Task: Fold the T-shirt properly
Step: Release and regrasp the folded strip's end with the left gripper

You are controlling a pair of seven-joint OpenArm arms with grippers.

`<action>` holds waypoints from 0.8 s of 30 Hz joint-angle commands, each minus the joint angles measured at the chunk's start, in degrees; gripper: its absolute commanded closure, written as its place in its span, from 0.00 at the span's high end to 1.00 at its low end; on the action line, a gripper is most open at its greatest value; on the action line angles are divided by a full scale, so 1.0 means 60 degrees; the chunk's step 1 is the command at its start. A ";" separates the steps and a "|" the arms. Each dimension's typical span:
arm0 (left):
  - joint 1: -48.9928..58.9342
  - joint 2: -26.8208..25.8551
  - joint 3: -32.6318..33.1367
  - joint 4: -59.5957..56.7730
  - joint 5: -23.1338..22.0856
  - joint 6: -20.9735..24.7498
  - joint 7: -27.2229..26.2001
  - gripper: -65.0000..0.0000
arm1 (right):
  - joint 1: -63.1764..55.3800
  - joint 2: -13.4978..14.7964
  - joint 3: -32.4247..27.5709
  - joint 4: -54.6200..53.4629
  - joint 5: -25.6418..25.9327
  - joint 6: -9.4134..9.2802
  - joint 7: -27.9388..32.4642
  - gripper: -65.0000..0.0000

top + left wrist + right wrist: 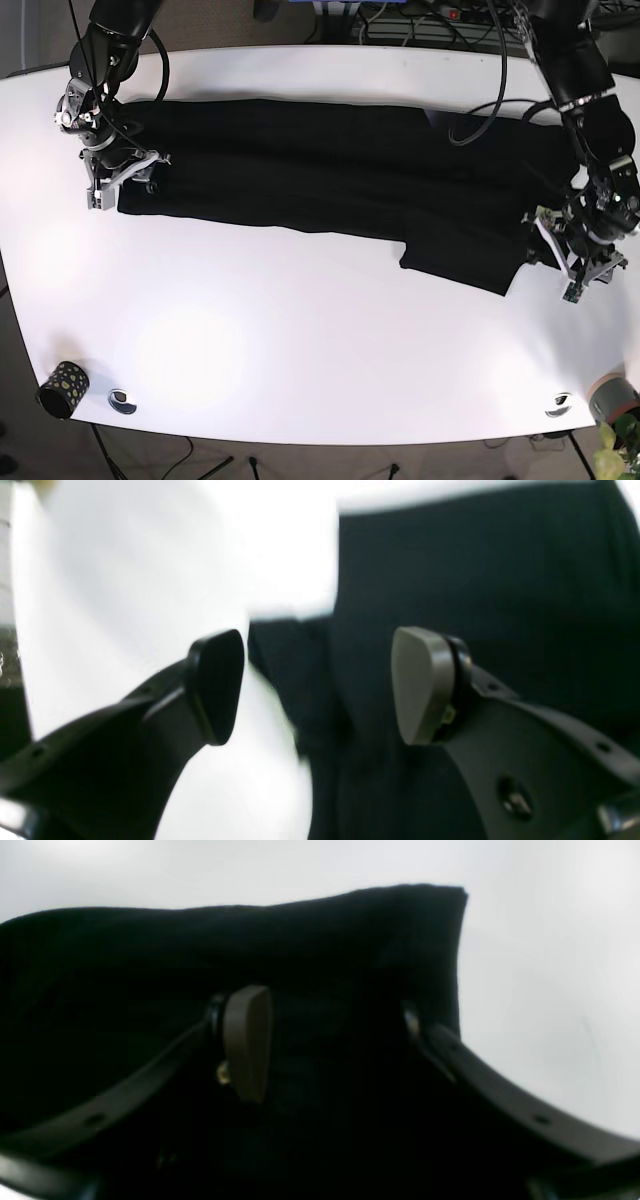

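A black T-shirt (330,175) lies spread in a long band across the white table (300,330), with a flap jutting toward the front at its right part. My left gripper (556,262) hangs open at the shirt's right end. In the left wrist view the left gripper (320,685) straddles the shirt's edge (450,580), one finger over bare table. My right gripper (125,180) is half open at the shirt's left end. In the right wrist view the right gripper (332,1035) hovers over the black cloth (150,955) near its corner. Neither holds cloth.
A small patterned cup (62,388) and a round fitting (122,400) sit at the table's front left. Another fitting (558,404), a grey pot (612,398) and a plant are at the front right. Cables (430,20) hang behind the table.
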 commanded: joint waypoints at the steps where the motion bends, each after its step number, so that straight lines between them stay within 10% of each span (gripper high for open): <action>1: -0.0709 0.0152 -0.0058 -0.0759 0.0230 0.0016 -0.0096 0.68 | 0.0040 0.0123 0.0023 0.0093 -0.0015 -0.0024 -0.0109 0.49; 24: -0.4401 -0.0112 0.1275 -0.9535 0.0391 0.0067 -0.4243 0.68 | 0.0069 -0.0302 0.0037 0.0093 -0.0059 -0.0024 -0.0109 0.49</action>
